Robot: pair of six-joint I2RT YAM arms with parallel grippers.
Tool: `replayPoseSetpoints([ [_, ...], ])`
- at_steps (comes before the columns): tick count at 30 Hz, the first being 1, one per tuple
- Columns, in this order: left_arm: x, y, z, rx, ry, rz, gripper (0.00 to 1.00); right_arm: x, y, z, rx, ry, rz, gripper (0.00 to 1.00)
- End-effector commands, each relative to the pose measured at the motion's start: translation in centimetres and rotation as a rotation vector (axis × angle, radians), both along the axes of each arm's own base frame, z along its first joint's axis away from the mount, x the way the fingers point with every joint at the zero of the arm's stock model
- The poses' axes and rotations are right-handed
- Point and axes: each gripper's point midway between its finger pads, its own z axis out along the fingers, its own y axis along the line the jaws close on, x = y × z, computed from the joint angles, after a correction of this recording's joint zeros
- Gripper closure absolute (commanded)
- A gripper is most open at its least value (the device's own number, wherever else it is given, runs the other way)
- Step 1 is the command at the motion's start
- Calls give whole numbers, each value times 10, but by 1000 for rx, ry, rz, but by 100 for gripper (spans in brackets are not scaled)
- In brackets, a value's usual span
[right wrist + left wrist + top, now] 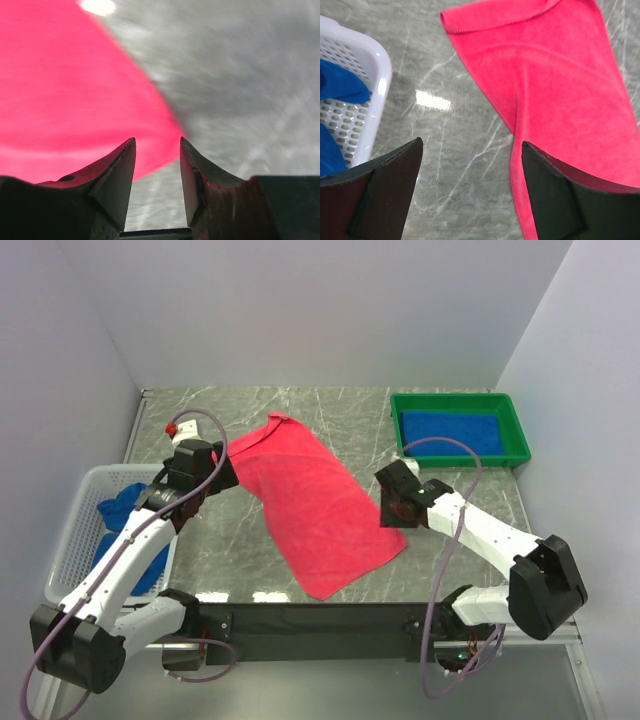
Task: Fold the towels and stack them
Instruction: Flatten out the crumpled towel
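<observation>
Across the middle of the grey marbled table point(330, 410), lying flat and slantwise with its far-left end folded over on itself: the pink-red towel point(315, 505), not yet folded. At the far right, inside the green tray point(455, 398) and filling its floor: 1 royal blue towel point(450, 430), flat and apparently folded, though impossible to confirm the layers from above. At the left edge, in the white lattice basket point(75, 540), bunched and crumpled: the other blue towel point(125, 508), well apart from the right gripper only. Judged from that: roughly 1 of 3 towels dealt with, 2 left to fold, and no stack of 3 yet.

Hovering over bare table just beside the pink-red towel's left edge: the left gripper point(470, 145), spread wide, holding nothing. Low over the table at the same towel's right-hand edge: the right gripper point(157, 141), jaws parted by a narrow gap, nothing pinched between them, cloth just beyond the tips. Looks like the start of the fold on the pink-red towel.

No brand, label or legible writing anywhere on towels, tray or basket.
</observation>
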Motion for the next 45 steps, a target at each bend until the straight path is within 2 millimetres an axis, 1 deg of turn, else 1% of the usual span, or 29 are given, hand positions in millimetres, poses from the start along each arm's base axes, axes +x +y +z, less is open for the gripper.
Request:
replayPoseSetpoints([
  [1, 7, -9, -6, -5, 17, -48, 14, 33, 60, 47, 147, -168, 189, 52],
  [2, 8, -9, -11, 0, 33, -48, 14, 41, 75, 59, 162, -197, 241, 52],
  [3, 9, -9, -12, 0, 37, -49, 15, 38, 92, 62, 185, -185, 304, 52],
  [4, 9, -10, -13, -5, 38, -47, 15, 40, 102, 51, 172, -150, 339, 52],
  [5, 11, -12, -15, -11, 42, -48, 15, 50, 118, 62, 182, -177, 383, 52],
  [6, 12, -13, -16, -18, 40, -46, 16, 52, 128, 60, 179, -170, 418, 52],
  [7, 13, -17, -17, -41, 44, -50, 17, 50, 142, 46, 148, -134, 467, 52],
  [8, 15, -21, -21, -53, 59, -59, 18, 58, 155, 51, 146, -159, 499, 52],
  [12, 21, -35, -32, -107, 117, -65, 18, 57, 180, 24, 156, -84, 569, 52],
  [16, 36, -56, -34, -145, 141, -74, 19, 49, 174, -6, 113, -7, 592, 52],
  [17, 41, -60, -45, -133, 172, -67, 19, 46, 168, -13, 88, 3, 593, 52],
  [18, 50, -65, -39, -137, 160, -68, 19, 45, 165, -13, 84, 1, 594, 52],
  [19, 55, -69, -41, -139, 168, -63, 19, 44, 162, -15, 76, 3, 593, 52],
  [20, 62, -72, -56, -126, 203, -52, 20, 41, 158, -18, 64, 8, 599, 52],
  [22, 80, -78, -53, -142, 188, -34, 21, 42, 153, -16, 53, -2, 598, 52],
  [23, 87, -80, -67, -132, 220, -22, 22, 42, 151, -15, 45, -7, 604, 52],
  [25, 105, -85, -64, -141, 208, 5, 24, 50, 141, -13, 28, -14, 578, 52],
  [26, 110, -85, -84, -120, 257, 17, 25, 52, 136, -12, 25, -6, 561, 52],
  [28, 127, -90, -84, -116, 254, 30, 27, 60, 124, -13, 23, 1, 527, 52],
  [29, 129, -91, -102, -97, 299, 38, 28, 61, 120, -13, 16, 2, 523, 52],
  [30, 139, -96, -100, -104, 291, 34, 29, 62, 116, -13, 10, 5, 519, 52],
  [31, 141, -96, -105, -94, 304, 35, 30, 63, 113, -13, 1, 6, 514, 52],
  [32, 143, -96, -122, -77, 340, 41, 31, 60, 111, -15, -5, 21, 519, 52],
  [33, 149, -99, -121, -77, 341, 42, 31, 57, 110, -18, -3, 39, 520, 52],
  [35, 152, -100, -141, -54, 382, 40, 32, 45, 112, -26, 30, 92, 526, 53],
  [41, 169, -106, -161, -3, 424, 0, 34, 2, 111, -46, 38, 192, 559, 54],
  [42, 174, -109, -158, 2, 415, -7, 33, -10, 116, -47, 32, 204, 594, 54],
  [44, 171, -111, -170, 39, 447, -25, 33, -29, 116, -54, 20, 235, 609, 54],
  [45, 173, -113, -170, 47, 446, -35, 33, -47, 127, -56, 52, 262, 651, 53],
])
